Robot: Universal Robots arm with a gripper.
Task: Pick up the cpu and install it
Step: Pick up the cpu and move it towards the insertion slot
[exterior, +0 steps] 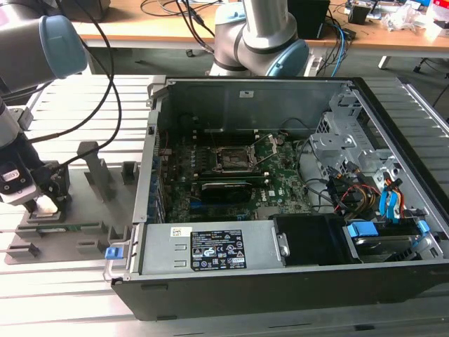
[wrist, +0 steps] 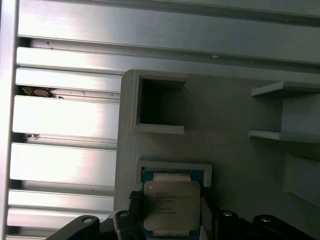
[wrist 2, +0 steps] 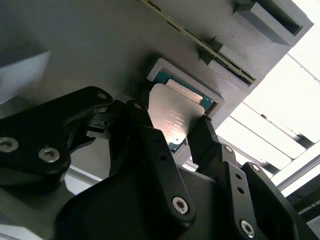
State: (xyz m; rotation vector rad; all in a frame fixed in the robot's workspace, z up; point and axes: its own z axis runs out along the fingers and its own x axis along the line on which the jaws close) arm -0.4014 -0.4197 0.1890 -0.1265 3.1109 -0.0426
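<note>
In both wrist views the pincer (wrist 2: 170,122) grips the cpu (wrist 2: 172,107), seated in its grey holder (wrist: 172,167). The exterior view adds the open computer case (exterior: 280,291).

Soft, even overhead light fills the exterior view, though the case (exterior: 231,105) interior sits in shade. In the second wrist view the cpu (wrist 2: 172,117) carries a pale sheen and the tabletop (wrist 2: 280,125) burns out white. In the first wrist view a pocket (wrist: 159,102) lies in deep shadow.

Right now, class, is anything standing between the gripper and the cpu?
Nothing visible does. In both wrist views the gripper sits directly at the cpu, which lies in a pocket of the grey holder, with no other object between them.
</note>
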